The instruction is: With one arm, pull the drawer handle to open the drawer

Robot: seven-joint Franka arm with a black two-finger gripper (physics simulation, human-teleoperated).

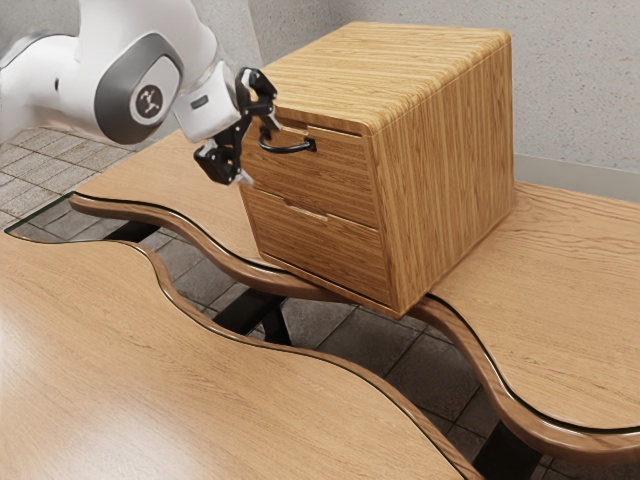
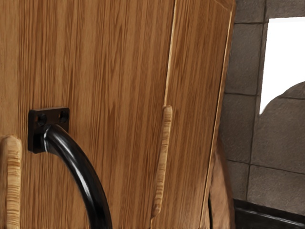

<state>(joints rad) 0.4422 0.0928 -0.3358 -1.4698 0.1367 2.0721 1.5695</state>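
**Claw at the handle, drawer front level with its neighbour**

Starting at the exterior view's left: white arm [image 1: 120, 80], reaching across toward the right. At its tip, the black gripper [image 1: 250, 140], pressed up close to the front of the wooden cabinet [image 1: 440, 150]. Jaws spread wide, one high and one low, with the left end of the black drawer handle [image 1: 292, 148] caught in the gap between them. No telling from here whether either pad touches the bar, so no grip to call.

Moving right along the handle: curves out from the top drawer [image 1: 320, 180] and ends near the drawer's middle. Drawer front sitting level with the lower drawer [image 1: 320, 245] beneath it.

Up close from the wrist: glossy handle [image 2: 81, 171] arcing out of its black mounting plate [image 2: 47, 119], bolted to the wood grain just ahead of the hand.

Further right: cabinet standing on the wavy-edged table [image 1: 560, 300], grey tiled floor [image 1: 300, 320] in the gap before the nearer tabletop [image 1: 150, 380].
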